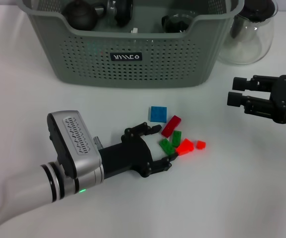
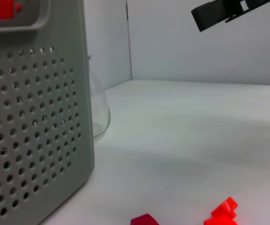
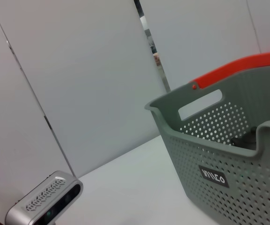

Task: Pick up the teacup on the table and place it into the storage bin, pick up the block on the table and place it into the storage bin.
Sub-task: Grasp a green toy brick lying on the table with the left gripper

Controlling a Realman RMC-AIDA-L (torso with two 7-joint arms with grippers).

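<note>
The left gripper lies low on the table, fingers spread wide, its tips at the near edge of the scattered blocks; a green block sits between them, apparently not yet pinched. The right gripper hovers farther off, fingers narrowly parted, empty. Beyond stands the storage bin, dark teaware inside, possibly the teacup.

head overhead, wrists low, sharing storage bin
</note>
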